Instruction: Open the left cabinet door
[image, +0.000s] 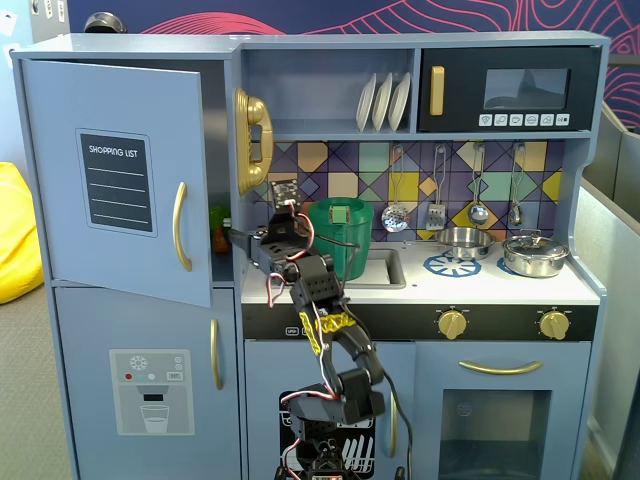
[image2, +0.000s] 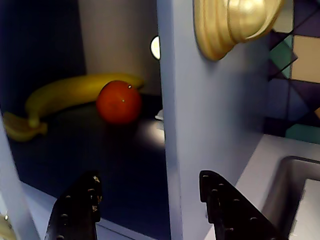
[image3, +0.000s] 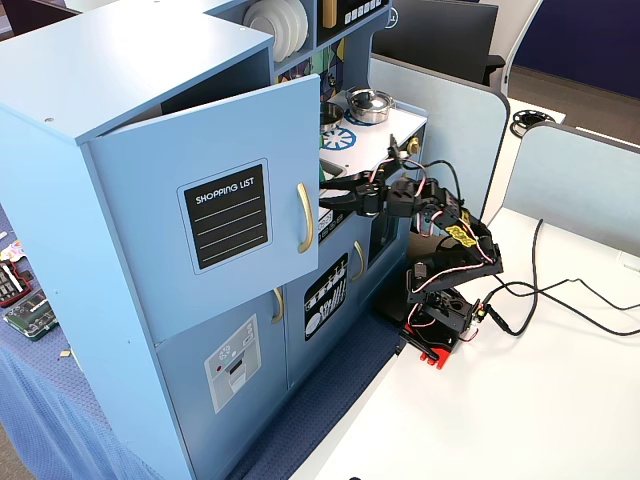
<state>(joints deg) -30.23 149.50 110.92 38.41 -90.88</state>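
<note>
Looking at a fixed view first, we've got the left door (image: 115, 180) swung partway open, hinged on its left edge, with the black "SHOPPING LIST" panel (image: 117, 183) and gold handle (image: 180, 226) facing us. Below it sits the dispenser door (image: 150, 385), shut. The arm (image: 320, 310) rises in front of the dishwasher door (image: 330, 440) and reaches left, with the claw (image: 228, 236) poking into the gap at the door's free edge, just beside the cabinet wall. A gold phone (image: 253, 138) hangs on that wall above it, and a green bucket (image: 340, 232) stands by the sink (image: 385, 268).

Wrist view next: we see both claw fingers (image2: 75, 210) spread apart with nothing between them, straddling the front edge of the cabinet wall (image2: 200, 125). One finger is on the cabinet side, the other on the sink side. Inside on the dark shelf (image2: 100, 160) lie a banana (image2: 70, 92) and an orange fruit (image2: 118, 102), the fruit just in front of the banana. The phone's bottom (image2: 235, 22) shows up top.

In a fixed view from the side, the door (image3: 200, 230) stands clearly ajar, free edge toward the arm (image3: 450, 240), and the claw (image3: 335, 200) sits just past the handle (image3: 304, 216), near the door edge. Can't tell from here if it touches. The arm's base (image3: 435, 330) sits on the white tabletop (image3: 520, 420).
</note>
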